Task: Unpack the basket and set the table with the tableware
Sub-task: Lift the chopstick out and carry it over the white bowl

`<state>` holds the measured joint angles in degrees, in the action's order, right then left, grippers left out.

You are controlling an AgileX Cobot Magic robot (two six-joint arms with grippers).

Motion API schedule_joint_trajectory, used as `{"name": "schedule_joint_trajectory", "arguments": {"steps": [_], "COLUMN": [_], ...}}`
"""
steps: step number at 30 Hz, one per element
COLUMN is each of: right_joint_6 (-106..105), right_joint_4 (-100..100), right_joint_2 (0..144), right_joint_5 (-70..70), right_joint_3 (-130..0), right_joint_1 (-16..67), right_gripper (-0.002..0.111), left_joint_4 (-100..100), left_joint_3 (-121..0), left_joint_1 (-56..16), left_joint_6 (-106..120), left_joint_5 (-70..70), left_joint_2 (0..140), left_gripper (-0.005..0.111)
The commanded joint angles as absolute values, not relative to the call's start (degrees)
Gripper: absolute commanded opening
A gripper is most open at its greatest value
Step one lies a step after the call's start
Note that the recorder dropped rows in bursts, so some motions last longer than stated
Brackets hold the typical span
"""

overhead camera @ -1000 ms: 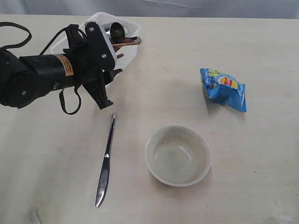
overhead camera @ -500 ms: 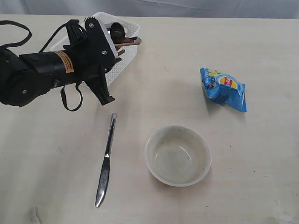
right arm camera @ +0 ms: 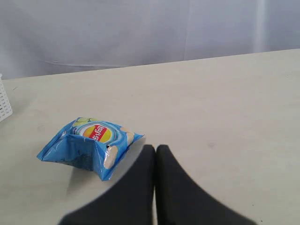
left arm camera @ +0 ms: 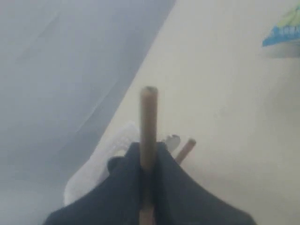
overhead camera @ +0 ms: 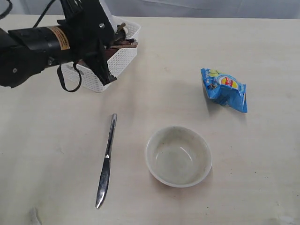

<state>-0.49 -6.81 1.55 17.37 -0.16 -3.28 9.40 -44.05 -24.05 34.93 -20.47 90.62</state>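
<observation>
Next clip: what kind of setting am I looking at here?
Likely a staged test bench, not a real dining room: bare pale table against a plain grey curtain, with a bowl, knife and basket laid out.

Exterior view steeply down on table (overhead camera: 262, 187), both wrist views close, angled across it, all sharing snack bag (overhead camera: 224, 90).

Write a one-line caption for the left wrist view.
Left gripper clamps one wooden chopstick over the white basket, a second chopstick beside it.
</observation>
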Motion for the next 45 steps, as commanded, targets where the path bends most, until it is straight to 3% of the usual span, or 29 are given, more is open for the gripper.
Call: {"name": "schedule_joint_trajectory", "arguments": {"steps": [1,17,24,27,36,45], "right_joint_6": [-0.8,-0.8,-0.8,-0.8,-0.8,-0.8], "right_joint_4": [-6.7,-6.7,-6.7,-6.7,-6.7,-6.7], "right_joint_2": [1.4,1.4,1.4,1.4,1.4,1.4], "right_joint_5": [17.0,17.0,17.0,17.0,17.0,17.0], "right_joint_3": [0.0,0.0,0.0,0.0,0.0,0.0], "right_joint_1": [-3.1,-3.1,-3.1,-3.1,-3.1,-3.1], "right_gripper": [0.0,0.0,0.0,0.0,0.0,0.0], "left_joint_4": [8.5,8.5,7.7,-6.4,-55.1,-72.5], "left_joint_3": [-46.3,-46.6,-55.9,-65.6,-67.7,-67.7], "left_joint_1": [-23.9,-23.9,-23.9,-23.9,-23.9,-23.9], "left_joint_6": [34.6,30.3,16.5,15.0,33.2,37.7], "left_joint_5": [-17.4,-10.8,15.1,33.0,42.9,52.7], "left_joint_2": [86.2,73.5,65.8,67.4,79.3,90.8], "left_gripper": [0.0,0.0,0.0,0.0,0.0,0.0]}}
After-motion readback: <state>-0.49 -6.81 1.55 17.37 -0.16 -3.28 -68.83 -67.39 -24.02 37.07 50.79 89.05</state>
